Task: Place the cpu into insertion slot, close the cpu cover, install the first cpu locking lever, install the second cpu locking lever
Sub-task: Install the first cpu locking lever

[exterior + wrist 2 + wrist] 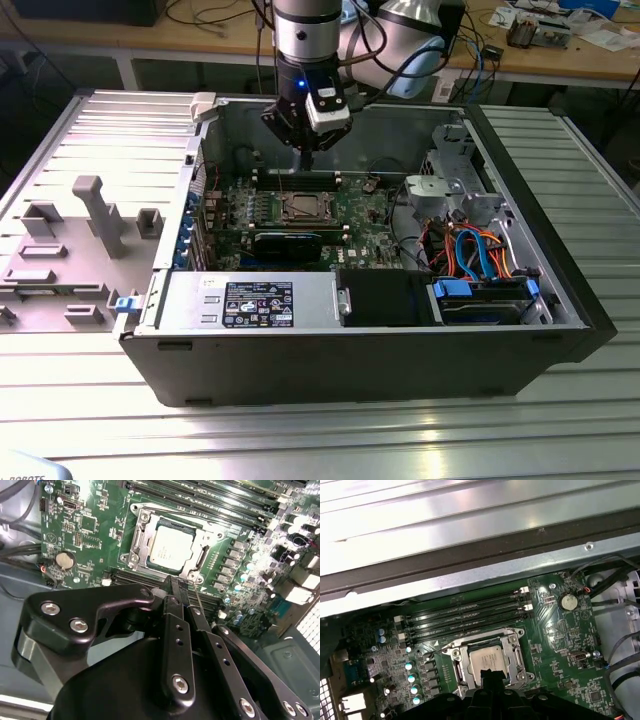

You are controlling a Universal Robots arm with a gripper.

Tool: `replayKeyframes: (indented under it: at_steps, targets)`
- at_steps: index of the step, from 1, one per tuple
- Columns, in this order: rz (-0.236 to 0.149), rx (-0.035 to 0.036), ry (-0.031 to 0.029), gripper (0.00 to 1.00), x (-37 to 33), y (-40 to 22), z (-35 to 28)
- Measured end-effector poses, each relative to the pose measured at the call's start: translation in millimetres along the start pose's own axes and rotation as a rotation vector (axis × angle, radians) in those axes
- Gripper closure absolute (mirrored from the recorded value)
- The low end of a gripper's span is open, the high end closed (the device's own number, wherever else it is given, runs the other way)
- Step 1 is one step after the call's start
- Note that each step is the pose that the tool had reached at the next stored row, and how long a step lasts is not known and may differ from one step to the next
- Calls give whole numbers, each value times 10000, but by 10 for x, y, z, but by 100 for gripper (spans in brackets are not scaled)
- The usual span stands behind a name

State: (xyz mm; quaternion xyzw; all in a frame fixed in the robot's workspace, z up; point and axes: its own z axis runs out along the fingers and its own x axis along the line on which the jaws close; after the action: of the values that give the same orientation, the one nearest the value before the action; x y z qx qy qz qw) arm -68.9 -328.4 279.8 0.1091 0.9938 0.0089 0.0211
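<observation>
The cpu (171,549) lies flat in the insertion slot (134,557) on the green board, its silver-grey top facing up. The cpu cover (201,564) lies down around it as a silvery frame. A thin locking lever rod (180,517) runs along one side of the socket, and another thin rod (198,599) shows close to my fingertips. My gripper (176,586) hangs just above the board at the socket's edge, shut with nothing seen between the black fingers. In the exterior view the gripper (307,160) hovers over the cpu (300,208). The first wrist view has the cpu (485,661) just beyond the gripper (492,676).
The open computer case (360,350) lies on a ribbed metal table. Long memory slots (470,612) run beside the socket. A black card (287,243) sits nearer the front, a drive cage with blue and orange cables (470,250) to the exterior view's right, and grey fixtures (95,215) outside to its left.
</observation>
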Motion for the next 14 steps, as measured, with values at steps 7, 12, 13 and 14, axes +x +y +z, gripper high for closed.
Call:
replayKeyframes:
  at_steps: [7, 12, 13, 14]
  targets:
    - [-284, -11, 7, 89, 1, -1, 0]
    - [-1081, -43, 25, 89, 4, -2, 0]
    - [-1260, -50, 29, 89, 4, -2, 0]
    - [-1428, -56, 33, 89, 4, -2, 0]
